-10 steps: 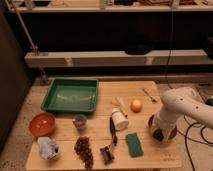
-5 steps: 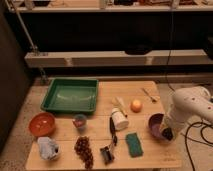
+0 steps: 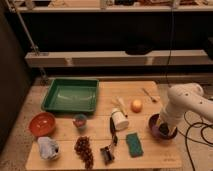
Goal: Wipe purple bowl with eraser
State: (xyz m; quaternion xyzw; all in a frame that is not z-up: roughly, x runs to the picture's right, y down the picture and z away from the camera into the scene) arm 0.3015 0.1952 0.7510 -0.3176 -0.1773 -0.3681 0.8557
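Camera view, gripper: the gripper hung at the end of the white arm, which came in from the right edge of the tabletop, and it was held above the purple bowl.
Gripper state: it was not spread, but I could not tell whether it was pressed together or pinching something, because the wrist hid it.
Eraser: none could be made out (if it was carried, the arm covered it).
Purple bowl: it sat upright near the tabletop's right edge, toward the front, directly beneath the gripper.
Key relation: the bowl lay straight below the gripper, not off to a side. Being round, it had no long axis to line up with. The one arm was already over it, so the wiping stroke seemed to need only small sweeps inside the rim.
Near neighbours: the green sponge lay just to the bowl's left, and the orange lay behind and to the left. Both were apart from the bowl.
Far neighbours: the orange-red bowl and the green tray sat well apart from it, on the left side.
Surface: pale wooden slats, flat.
Room: a dim space with a long light shelf behind the tabletop and cables on the floor at the right.
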